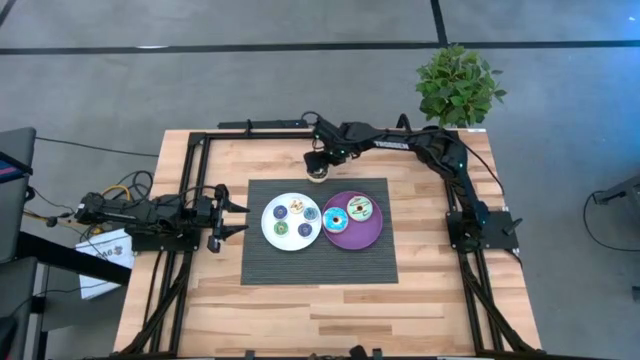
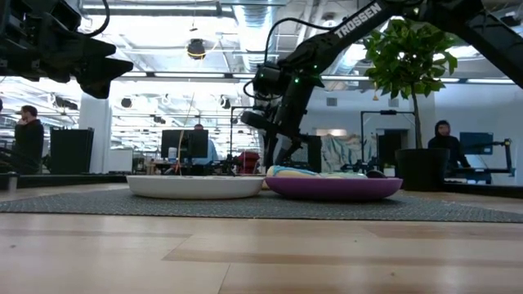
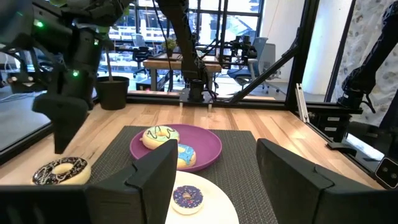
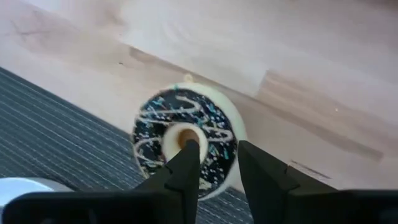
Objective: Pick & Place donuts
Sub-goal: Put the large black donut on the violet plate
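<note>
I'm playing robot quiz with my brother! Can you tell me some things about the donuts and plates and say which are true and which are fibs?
1. The white plate has five donuts on it. True.
2. The purple plate is bare. False: two donuts lie on it, a blue one and a green one.
3. The right gripper is over a dark donut at the mat's far edge. True: one finger pokes down at its hole.
4. The left gripper holds a donut. False: its fingers are apart with nothing between them, beside the mat.
5. The two plates sit on bare wood. False: both are on the dark mat.
</note>
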Motion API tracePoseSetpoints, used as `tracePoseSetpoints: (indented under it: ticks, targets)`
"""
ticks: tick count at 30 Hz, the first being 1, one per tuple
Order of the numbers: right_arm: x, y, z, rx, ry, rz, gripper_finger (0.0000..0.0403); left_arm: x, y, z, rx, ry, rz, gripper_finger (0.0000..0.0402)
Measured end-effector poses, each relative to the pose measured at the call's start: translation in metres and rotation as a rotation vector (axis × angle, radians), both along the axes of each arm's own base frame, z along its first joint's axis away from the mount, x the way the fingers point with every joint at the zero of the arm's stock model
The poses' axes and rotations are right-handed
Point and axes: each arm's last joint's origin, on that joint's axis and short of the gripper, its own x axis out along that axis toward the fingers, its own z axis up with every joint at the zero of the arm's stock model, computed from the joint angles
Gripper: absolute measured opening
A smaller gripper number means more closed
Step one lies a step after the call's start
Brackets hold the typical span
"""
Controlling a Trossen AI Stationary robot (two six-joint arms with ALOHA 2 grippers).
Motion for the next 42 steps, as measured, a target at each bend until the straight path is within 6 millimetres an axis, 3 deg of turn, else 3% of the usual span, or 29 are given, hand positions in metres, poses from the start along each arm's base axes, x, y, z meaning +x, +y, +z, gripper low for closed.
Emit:
tracePoseSetpoints:
  ticks: [8, 18, 23, 31, 36, 42]
  targets:
    - [0.001, -0.001, 0.002, -0.017, -0.011, 0.023, 0.0116, 0.000, 0.000, 0.000, 0.000, 0.000, 0.000, 0.0212]
    - [0.001, -0.001, 0.001, -0.029, -0.009, 0.028, 0.0219, 0.000, 0.000, 0.000, 0.000, 0.000, 0.000, 0.0213]
    - [0.001, 0.000, -0.003, -0.045, 0.001, 0.065, 0.0248, 0.000, 0.000, 0.000, 0.000, 0.000, 0.000, 0.0213]
    - [-0.004, 0.005, -0.033, 0.002, 0.076, 0.068, 0.0240, 0.000, 0.000, 0.000, 0.000, 0.000, 0.000, 0.0213]
    - [0.005, 0.005, -0.026, -0.016, -0.013, 0.064, 0.0228, 0.000, 0.000, 0.000, 0.000, 0.000, 0.000, 0.0212]
    - [0.004, 0.006, -0.028, -0.014, 0.009, 0.035, 0.0203, 0.000, 0.000, 0.000, 0.000, 0.000, 0.000, 0.0212]
